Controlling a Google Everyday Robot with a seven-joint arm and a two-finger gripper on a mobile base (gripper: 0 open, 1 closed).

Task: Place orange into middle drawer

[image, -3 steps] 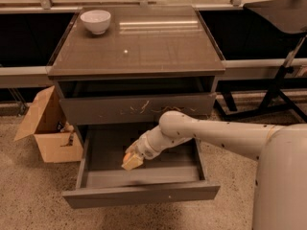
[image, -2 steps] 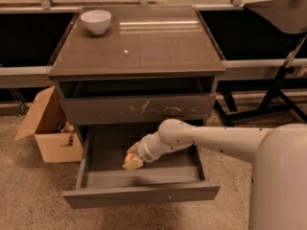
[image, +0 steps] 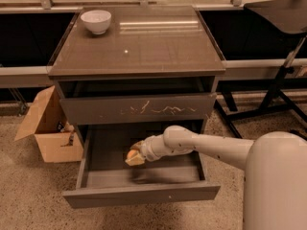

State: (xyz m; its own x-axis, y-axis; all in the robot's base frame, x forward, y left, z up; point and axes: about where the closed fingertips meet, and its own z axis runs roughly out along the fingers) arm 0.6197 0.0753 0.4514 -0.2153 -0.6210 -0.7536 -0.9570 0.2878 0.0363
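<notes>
Surroundings: speckled tan floor (image: 29, 195) lies under a dark-brown cabinet (image: 67, 87). Its glossy counter (image: 144, 47) carries a round white bowl (image: 96, 21) at the far left. An open cardboard box (image: 48, 128) sits on the floor to the left, and a black stool (image: 283, 13) stands to the right.
Drawers: the grey drawer front with pale scratches (image: 144, 110) is closed. Below it, the wide, shallow dark-grey middle drawer (image: 141, 195) is pulled out toward the near side; its plain front bears one tiny pale dot.
Change: over the last second my white arm (image: 211, 147) has sunk lower. Its rounded wrist has dropped from in front of the scratched panel to below it. The tip has hardly shifted sideways.
Meaning: I read this as the last lowering before release. The fruit is already inside the drawer's outline, so I judge that only finishing the release and backing the arm out remain.
Pincer: the pincer (image: 134, 157) is inside the open drawer, left of centre, pointing left and slightly down. Its pale fingers are opening, loosening their hold on the fruit. I can make out nothing else that they touch.
Orange: the small, round, smooth orange fruit (image: 130, 154) is being released from that grip over the drawer floor. I cannot tell whether it already rests on the floor.
Risk: a round fruit may roll once freed, though I expect the drawer walls to keep it in.
</notes>
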